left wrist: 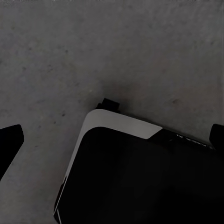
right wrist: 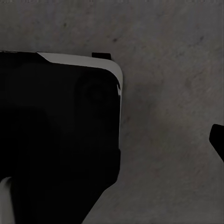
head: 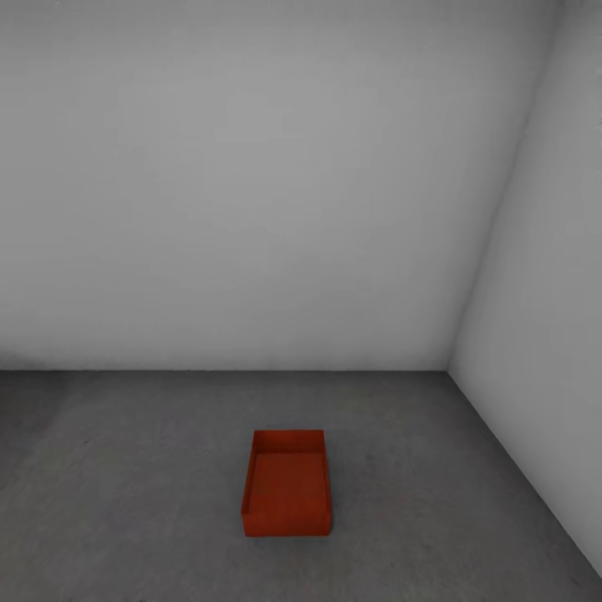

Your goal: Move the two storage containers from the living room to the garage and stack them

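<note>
One orange-red box with low walls and no lid (head: 287, 485) sits flat on the dark grey concrete floor (head: 125, 502) of the bare grey garage, near the corner where two pale walls (head: 251, 184) meet, and I think it is there to be the bottom one of the stack. Both arms hang low over the robot's own black and white base (left wrist: 140, 177). The left claw (left wrist: 112, 140) looks spread wide with nothing in it, but the right claw shows just one dark fingertip (right wrist: 218, 140), so I cannot tell how it stands.
</note>
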